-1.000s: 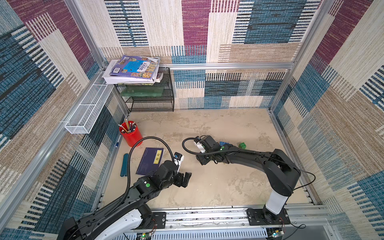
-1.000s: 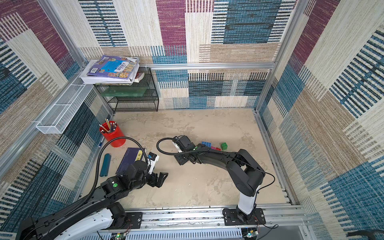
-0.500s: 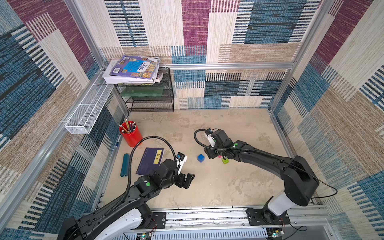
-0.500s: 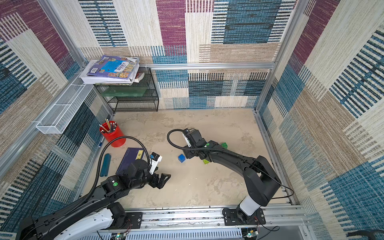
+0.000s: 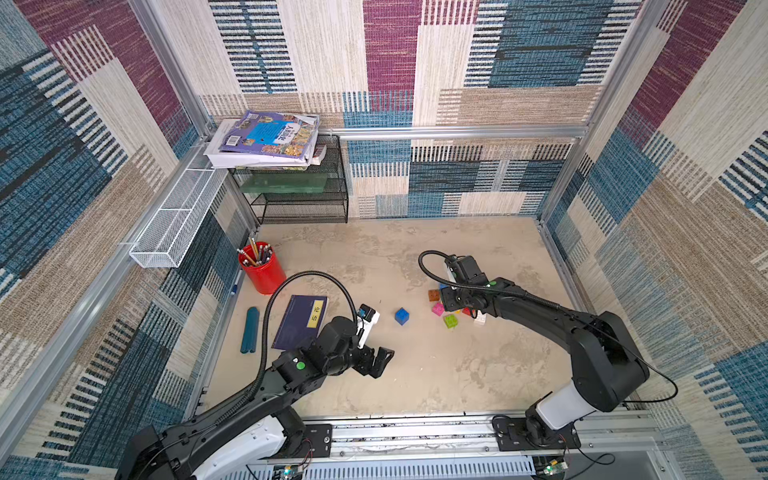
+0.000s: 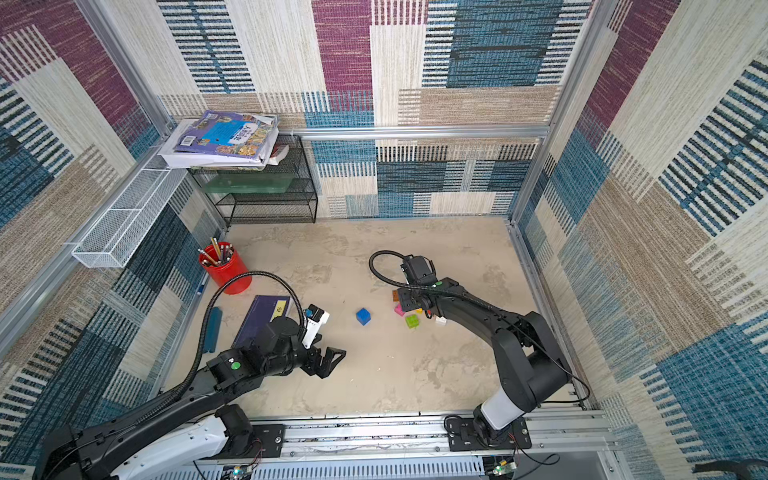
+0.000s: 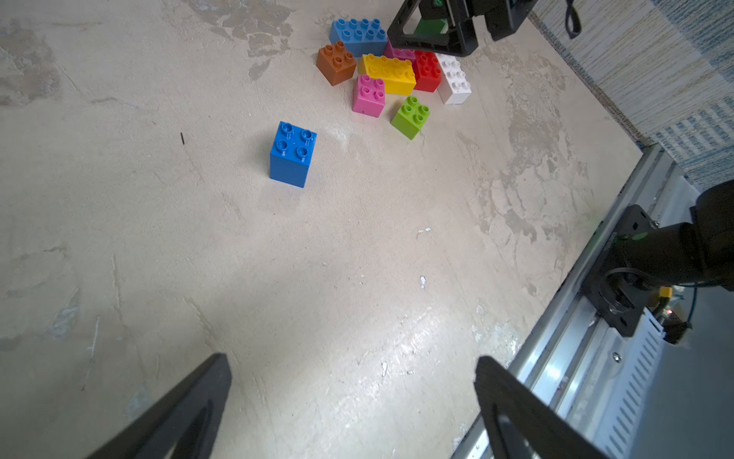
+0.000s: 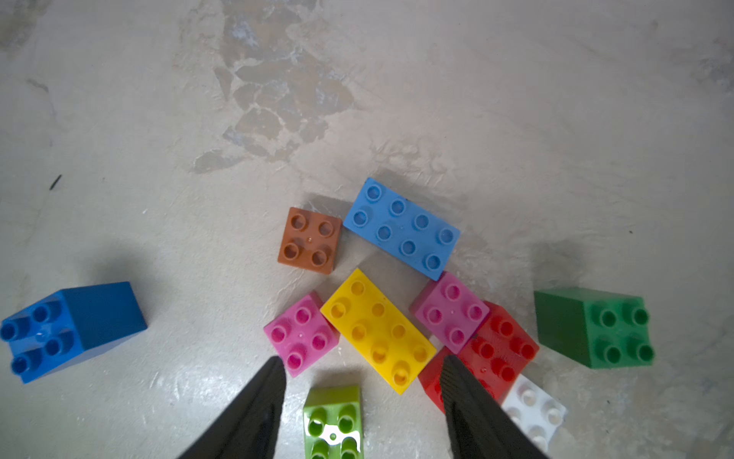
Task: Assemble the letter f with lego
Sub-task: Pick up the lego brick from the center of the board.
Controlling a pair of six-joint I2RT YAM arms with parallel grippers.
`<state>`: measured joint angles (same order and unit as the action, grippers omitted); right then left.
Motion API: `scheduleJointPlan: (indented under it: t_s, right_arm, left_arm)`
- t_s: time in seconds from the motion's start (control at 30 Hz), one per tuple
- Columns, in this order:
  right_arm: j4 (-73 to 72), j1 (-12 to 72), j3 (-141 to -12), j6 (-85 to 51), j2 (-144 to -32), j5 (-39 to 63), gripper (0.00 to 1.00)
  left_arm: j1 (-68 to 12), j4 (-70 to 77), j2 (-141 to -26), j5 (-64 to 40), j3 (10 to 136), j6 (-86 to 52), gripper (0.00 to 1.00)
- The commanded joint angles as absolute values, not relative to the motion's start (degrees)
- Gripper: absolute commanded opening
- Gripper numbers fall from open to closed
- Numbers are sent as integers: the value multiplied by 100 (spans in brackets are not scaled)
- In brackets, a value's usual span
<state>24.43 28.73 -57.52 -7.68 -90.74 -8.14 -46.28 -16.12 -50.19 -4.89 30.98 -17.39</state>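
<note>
Lying studs-up, lego (image 8: 377,330) clustered, mixed colours, blue sq brick (image 7: 292,154) apart.

In the right wrist view, beside the yellow oblong studded plastic brick (image 8: 377,332), the red plastic brick (image 8: 500,349) and white plastic brick (image 8: 532,413) lie partly behind a black gripper finger (image 8: 472,409), and the lime-green square plastic brick (image 8: 333,421) is cut by the picture's edge. In both top views the black right arm (image 5: 519,307) covers most of that yellow brick, leaving perhaps a sliver.
</note>
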Motion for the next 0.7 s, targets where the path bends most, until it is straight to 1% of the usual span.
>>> scheduleJointPlan:
  t_s: [0.0, 0.1, 0.23, 0.67]
  right_arm:
    - [2434, 2830, -5776, -791, -9226, -922, 63]
    - [2412, 2764, -5783, -779, -9385, -914, 58]
    - [2344, 2741, -5785, -734, -9509, -857, 55]
    - [2257, 2663, -5855, -625, -9787, -766, 55]
  left_arm:
    - [-4636, -1503, -5015, -563, 3111, -1573, 99]
    - [-4634, -1496, -5009, -554, 3091, -1588, 99]
    - [-4640, -1499, -4992, -554, 3086, -1595, 99]
    - [-4637, -1496, -4992, -522, 3067, -1599, 99]
